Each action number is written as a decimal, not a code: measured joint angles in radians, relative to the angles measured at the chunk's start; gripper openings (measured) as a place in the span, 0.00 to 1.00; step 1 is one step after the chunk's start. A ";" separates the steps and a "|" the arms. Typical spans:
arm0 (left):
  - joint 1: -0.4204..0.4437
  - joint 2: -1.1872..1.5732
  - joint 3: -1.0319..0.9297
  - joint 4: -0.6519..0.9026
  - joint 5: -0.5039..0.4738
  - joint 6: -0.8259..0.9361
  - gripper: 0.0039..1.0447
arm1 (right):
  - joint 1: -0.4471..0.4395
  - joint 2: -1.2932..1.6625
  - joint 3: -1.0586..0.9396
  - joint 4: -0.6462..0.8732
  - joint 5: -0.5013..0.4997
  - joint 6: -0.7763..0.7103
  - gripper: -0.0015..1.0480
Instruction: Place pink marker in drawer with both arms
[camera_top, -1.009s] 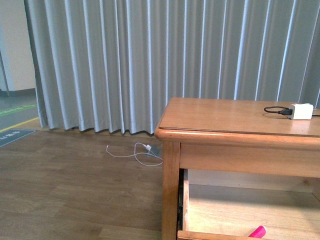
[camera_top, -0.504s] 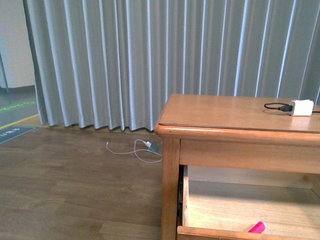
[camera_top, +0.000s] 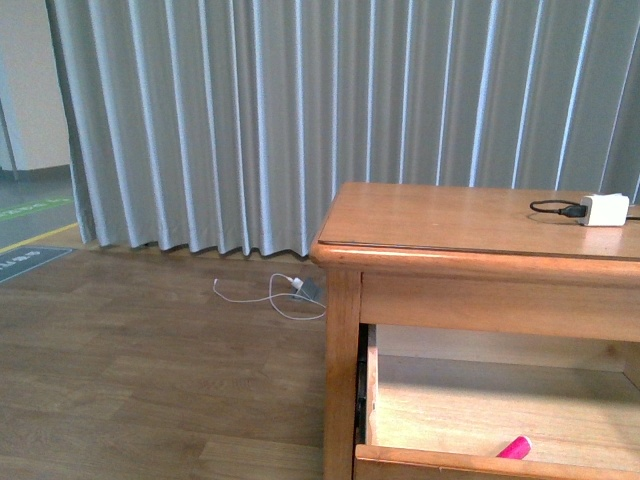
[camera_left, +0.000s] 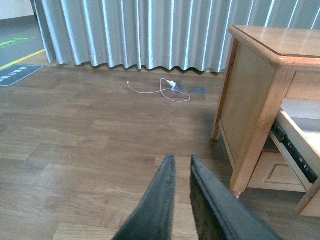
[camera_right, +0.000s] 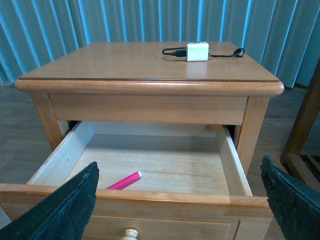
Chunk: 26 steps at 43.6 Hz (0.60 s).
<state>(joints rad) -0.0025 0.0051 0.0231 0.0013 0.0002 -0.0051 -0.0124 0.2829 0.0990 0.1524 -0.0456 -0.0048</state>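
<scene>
The pink marker (camera_right: 124, 181) lies on the pale floor of the open top drawer (camera_right: 225, 162) of the honey-brown dresser, near the drawer's front. Its tip also shows in the front view (camera_top: 514, 447), behind the drawer front (camera_top: 420, 462). My right gripper (camera_right: 180, 187) is open and empty, its two black fingers spread wide in front of the drawer, one on each side. The round pale knob (camera_right: 130, 233) sits just below. My left gripper (camera_left: 179, 162) is shut and empty, hanging over the wood floor beside the dresser's side panel (camera_left: 245, 105).
A white charger block (camera_right: 197, 51) with a black cable lies on the dresser top (camera_right: 125, 60); it also shows in the front view (camera_top: 606, 209). A white cable with a plug (camera_left: 170, 90) lies on the floor by the grey curtain (camera_top: 300, 110). A wooden frame (camera_right: 305, 125) stands beside the dresser.
The front view has shifted slightly: the dresser and drawer sit a little higher in the frame. The pink marker stays in the drawer.
</scene>
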 joint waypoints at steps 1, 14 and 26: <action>0.000 0.000 0.000 0.000 0.000 0.000 0.16 | -0.011 0.006 0.012 -0.041 -0.046 -0.011 0.92; 0.000 0.000 0.000 0.000 0.000 0.000 0.78 | -0.095 0.502 0.227 -0.304 -0.207 0.035 0.92; 0.000 0.000 0.000 0.000 0.000 0.001 0.94 | -0.095 1.022 0.445 -0.253 -0.162 0.062 0.92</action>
<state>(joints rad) -0.0025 0.0048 0.0231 0.0013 0.0002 -0.0040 -0.1074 1.3048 0.5438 -0.1001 -0.2073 0.0570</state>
